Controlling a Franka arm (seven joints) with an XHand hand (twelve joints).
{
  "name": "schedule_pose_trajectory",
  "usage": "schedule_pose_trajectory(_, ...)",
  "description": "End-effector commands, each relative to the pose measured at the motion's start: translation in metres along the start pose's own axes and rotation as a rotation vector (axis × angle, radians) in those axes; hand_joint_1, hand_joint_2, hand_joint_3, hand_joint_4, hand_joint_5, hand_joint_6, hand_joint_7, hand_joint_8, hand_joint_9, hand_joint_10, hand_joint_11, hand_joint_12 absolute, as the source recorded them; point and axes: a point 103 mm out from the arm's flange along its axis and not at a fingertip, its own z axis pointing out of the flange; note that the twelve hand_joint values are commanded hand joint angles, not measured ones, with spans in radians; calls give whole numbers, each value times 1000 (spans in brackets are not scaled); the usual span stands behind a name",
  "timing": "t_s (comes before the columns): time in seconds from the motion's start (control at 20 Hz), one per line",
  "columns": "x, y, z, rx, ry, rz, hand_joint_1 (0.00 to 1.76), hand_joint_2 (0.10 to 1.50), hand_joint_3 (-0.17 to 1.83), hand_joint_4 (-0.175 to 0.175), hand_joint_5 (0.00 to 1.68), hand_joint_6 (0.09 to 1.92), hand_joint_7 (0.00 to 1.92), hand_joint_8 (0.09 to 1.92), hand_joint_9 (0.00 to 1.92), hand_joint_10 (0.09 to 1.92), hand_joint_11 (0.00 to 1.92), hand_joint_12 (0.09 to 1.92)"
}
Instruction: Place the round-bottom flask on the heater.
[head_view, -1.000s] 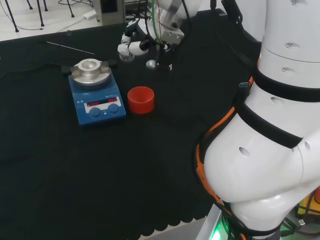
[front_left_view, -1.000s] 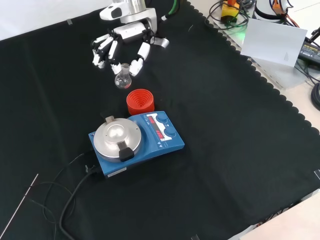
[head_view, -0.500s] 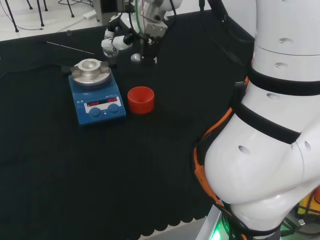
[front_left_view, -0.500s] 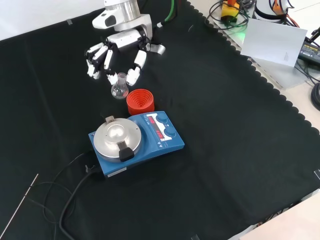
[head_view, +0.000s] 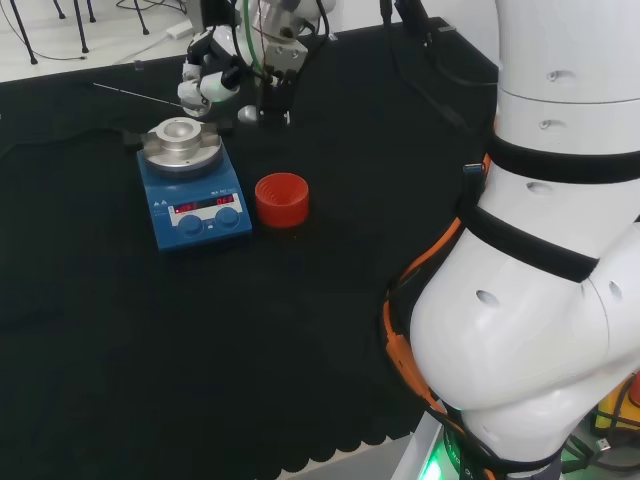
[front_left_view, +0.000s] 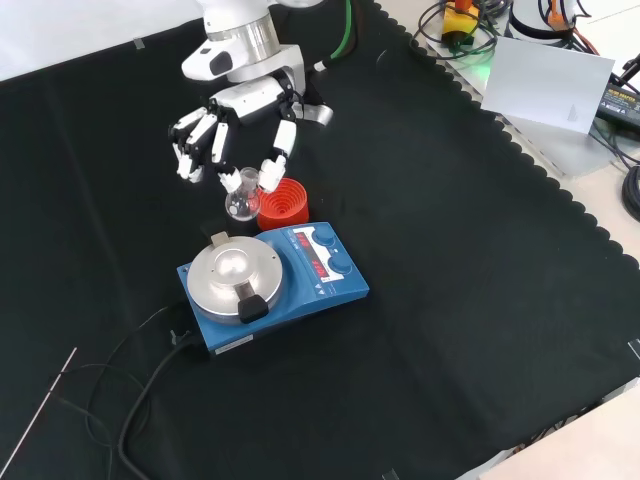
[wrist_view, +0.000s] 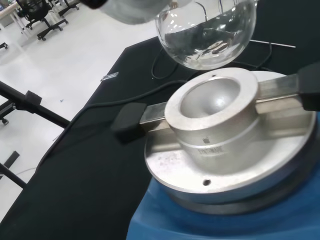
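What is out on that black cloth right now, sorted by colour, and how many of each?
Clear: 1, round-bottom flask, held in the hand
Blue and silver: 1, heater
Red: 1, ribbed ring stand
Thin metal rod: 1
Total: 4

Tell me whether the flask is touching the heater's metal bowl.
Apart. The wrist view shows the round-bottom flask hanging above the heater, its glass belly clear of the bowl's rim.

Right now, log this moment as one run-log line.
phase: carry | robot hand: shut on round-bottom flask | flask: in the air, close above heater bowl, not seated | red ribbed stand: beside heater
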Motion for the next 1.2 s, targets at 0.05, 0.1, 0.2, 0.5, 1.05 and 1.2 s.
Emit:
schedule_pose_trajectory(0.05,11,16,14,33,-11,-20,1025,880,470,175,999,1070,310,561,486,640,51,1342)
schedule_pose_trajectory(0.1,12,19,14,34,-10,-22,1025,879,471,175,1000,1069,309,561,486,640,51,1342)
schedule_pose_trajectory(0.2,11,22,15,37,-11,-24,1025,878,473,175,1000,1069,309,561,486,640,51,1342)
schedule_pose_trajectory(0.5,15,35,20,58,-24,-31,1026,874,479,175,1002,1068,309,562,485,641,52,1343)
schedule_pose_trajectory(1.05,8,45,34,90,-46,-21,1028,867,490,175,1006,1065,308,563,483,642,53,1344)
schedule_pose_trajectory(1.2,6,47,37,93,-45,-21,1028,866,492,175,1007,1064,308,564,483,642,54,1344)
